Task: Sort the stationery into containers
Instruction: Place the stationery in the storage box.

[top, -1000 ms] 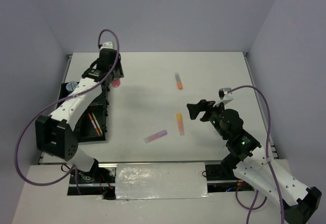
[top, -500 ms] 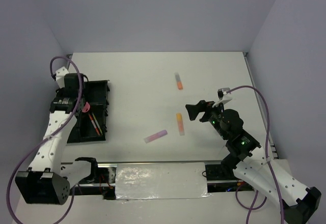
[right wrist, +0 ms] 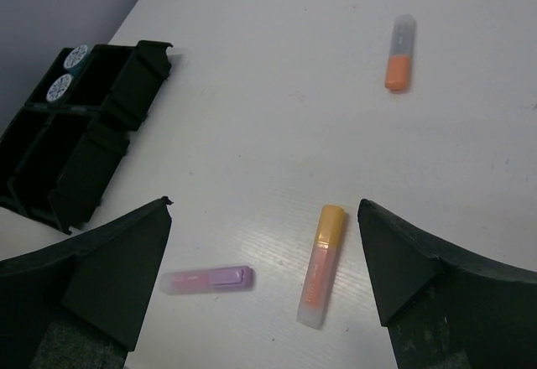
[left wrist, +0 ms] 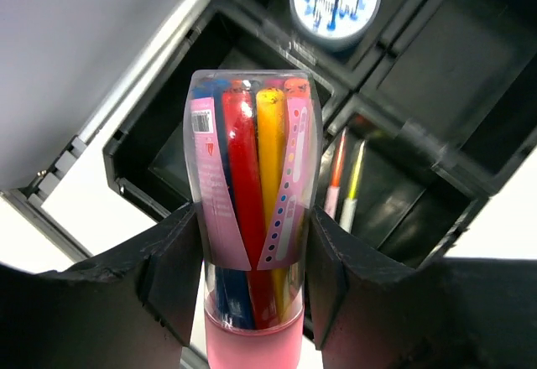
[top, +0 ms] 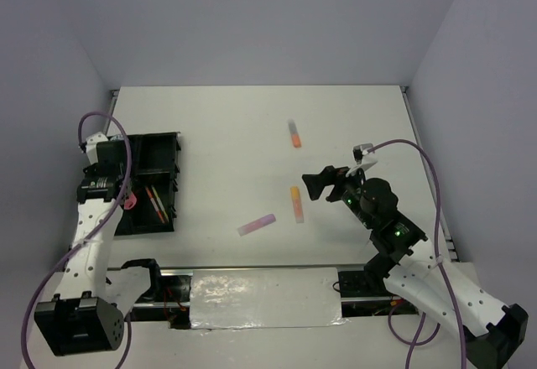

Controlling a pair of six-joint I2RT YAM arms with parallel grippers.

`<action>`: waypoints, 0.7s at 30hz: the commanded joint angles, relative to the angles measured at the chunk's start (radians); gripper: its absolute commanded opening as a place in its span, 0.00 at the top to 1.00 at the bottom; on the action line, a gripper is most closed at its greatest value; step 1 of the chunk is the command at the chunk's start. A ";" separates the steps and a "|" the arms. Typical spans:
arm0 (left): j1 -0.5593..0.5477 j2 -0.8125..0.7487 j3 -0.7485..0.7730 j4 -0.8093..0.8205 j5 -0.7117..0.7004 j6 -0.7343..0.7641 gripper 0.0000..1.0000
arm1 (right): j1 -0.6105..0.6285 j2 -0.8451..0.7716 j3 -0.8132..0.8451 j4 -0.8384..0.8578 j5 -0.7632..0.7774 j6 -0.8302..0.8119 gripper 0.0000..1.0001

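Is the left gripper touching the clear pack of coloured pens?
Touching. In the left wrist view the left gripper has both fingers pressed flush against the clear pen pack, no gap.

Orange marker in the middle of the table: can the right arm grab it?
Probably yes. The right gripper hangs wide open close to the orange marker, and nothing lies between them. The purple marker lies off to one side, apart from it.

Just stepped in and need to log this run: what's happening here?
The left gripper clamps a clear pack of coloured pens above the black organiser tray, which already holds two patterned rolls and two thin pens. The right gripper hangs open over the table, where three short sticks lie unsorted.
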 commanded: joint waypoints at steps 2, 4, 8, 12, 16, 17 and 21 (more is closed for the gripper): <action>0.038 0.038 -0.036 0.065 0.104 0.107 1.00 | -0.005 0.014 0.009 0.049 -0.013 -0.015 0.00; 0.066 0.015 -0.046 0.091 0.141 0.140 0.99 | -0.007 0.011 0.007 0.049 -0.010 -0.021 0.00; 0.098 0.021 -0.073 0.132 0.096 0.195 0.86 | -0.007 0.006 0.003 0.051 -0.016 -0.023 0.00; 0.135 0.092 -0.060 0.130 0.082 0.181 0.96 | -0.007 0.021 0.000 0.051 -0.041 -0.018 0.00; 0.204 0.099 -0.065 0.130 0.050 0.137 0.97 | -0.005 0.041 0.003 0.077 -0.052 -0.018 0.00; 0.210 0.098 -0.068 0.133 0.034 0.134 0.95 | -0.007 0.041 0.003 0.079 -0.052 -0.018 0.00; 0.239 0.122 -0.063 0.147 -0.003 0.123 0.93 | -0.005 0.041 0.000 0.083 -0.052 -0.018 0.00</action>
